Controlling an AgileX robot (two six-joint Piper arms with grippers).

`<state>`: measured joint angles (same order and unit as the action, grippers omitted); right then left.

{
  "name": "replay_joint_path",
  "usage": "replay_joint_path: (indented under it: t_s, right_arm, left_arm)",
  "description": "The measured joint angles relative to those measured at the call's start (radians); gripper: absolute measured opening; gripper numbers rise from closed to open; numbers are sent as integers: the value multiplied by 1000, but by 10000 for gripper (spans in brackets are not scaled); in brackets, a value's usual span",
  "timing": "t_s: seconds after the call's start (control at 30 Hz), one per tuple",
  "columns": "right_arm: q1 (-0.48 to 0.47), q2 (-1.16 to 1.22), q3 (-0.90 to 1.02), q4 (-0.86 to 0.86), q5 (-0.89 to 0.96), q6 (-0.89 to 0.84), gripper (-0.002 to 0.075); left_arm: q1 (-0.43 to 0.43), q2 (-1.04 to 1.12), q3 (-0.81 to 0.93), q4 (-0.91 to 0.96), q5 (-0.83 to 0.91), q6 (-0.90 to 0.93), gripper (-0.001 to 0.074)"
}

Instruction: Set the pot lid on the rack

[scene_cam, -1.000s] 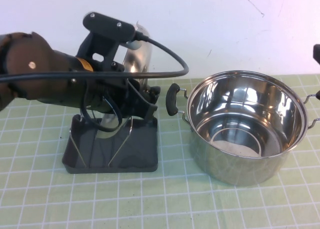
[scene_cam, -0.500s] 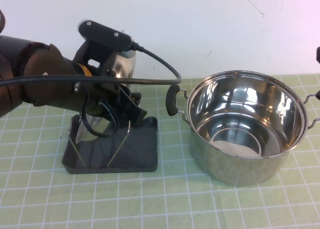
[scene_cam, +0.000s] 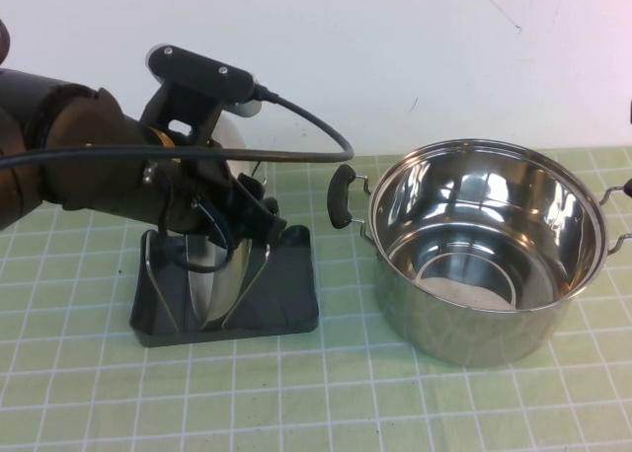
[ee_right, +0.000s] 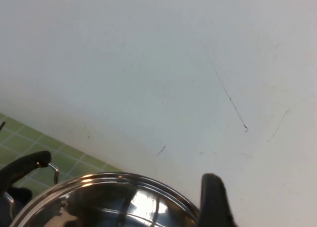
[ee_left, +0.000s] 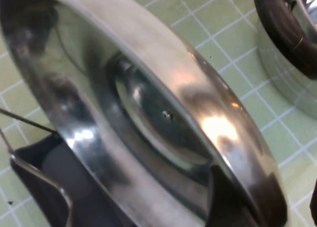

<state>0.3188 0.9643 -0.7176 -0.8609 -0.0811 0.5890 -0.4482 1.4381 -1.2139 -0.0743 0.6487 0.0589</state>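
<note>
On the left half of the bench (scene_cam: 326, 413), over the rack (scene_cam: 291, 299): left pincer (scene_cam: 247, 213), opening on the pot lid (scene_cam: 212, 260) at its black knob, letting it go. Lid on edge, nearly upright, lower rim down between the thin wire prongs (scene_cam: 247, 274) of the rack, upper rim partly hidden behind the arm and its black camera mount (scene_cam: 197, 72). Cannot tell whether the rim already touches the rack floor. Dark grey, rectangular, lying flat on the green grid mat (scene_cam: 89, 393), well apart from nothing but the arm above it. To the right, just beside the rack: deep steel pot (scene_cam: 484, 245), open, its near black handle (scene_cam: 341, 197) pointing toward the rack, a second handle at the far right edge.

In the left wrist view: shiny hollow underside of the pot lid (ee_left: 148, 113) filling most of the picture, a corner of the rack (ee_left: 44, 182) with one wire below it, part of the pot's dark handle (ee_left: 287, 33) at the side.

In the right wrist view: right pincer (ee_right: 214, 202), only one black fingertip showing, raised above the far rim of the pot (ee_right: 114, 199) against the white wall (ee_right: 158, 63); opening cannot be told. Holding nothing visible.
</note>
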Motion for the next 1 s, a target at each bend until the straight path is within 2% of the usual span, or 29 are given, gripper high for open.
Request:
replay_joint_path:
  t_s: [0.2, 0.27, 0.33, 0.4, 0.5, 0.6, 0.67, 1.0]
  right_arm:
    - [0, -2, 0, -2, 49, 13, 422]
    - [0, -16, 0, -2, 99, 19, 407]
    - [0, -47, 0, -2, 136, 22, 371]
    - [0, -87, 0, -2, 151, 22, 310]
    - [0, -164, 0, -2, 151, 22, 174]
    - [0, -249, 12, -2, 141, 22, 57]
    - [0, -322, 43, -4, 101, 22, 24]
    - [0, -522, 241, -45, -248, 38, 0]
  left_arm:
    - [0, -38, 0, 74, 47, -26, 318]
    - [0, -78, 0, 110, 75, -43, 265]
    - [0, -140, 2, 150, 100, -52, 161]
    - [0, -210, 17, 174, 105, -72, 69]
    - [0, -337, 79, 195, 88, -120, 21]
    - [0, -493, 179, 238, 69, -180, 7]
    - [0, -588, 255, 287, 66, -232, 4]
    - [0, -1101, 670, 496, 45, -521, 2]
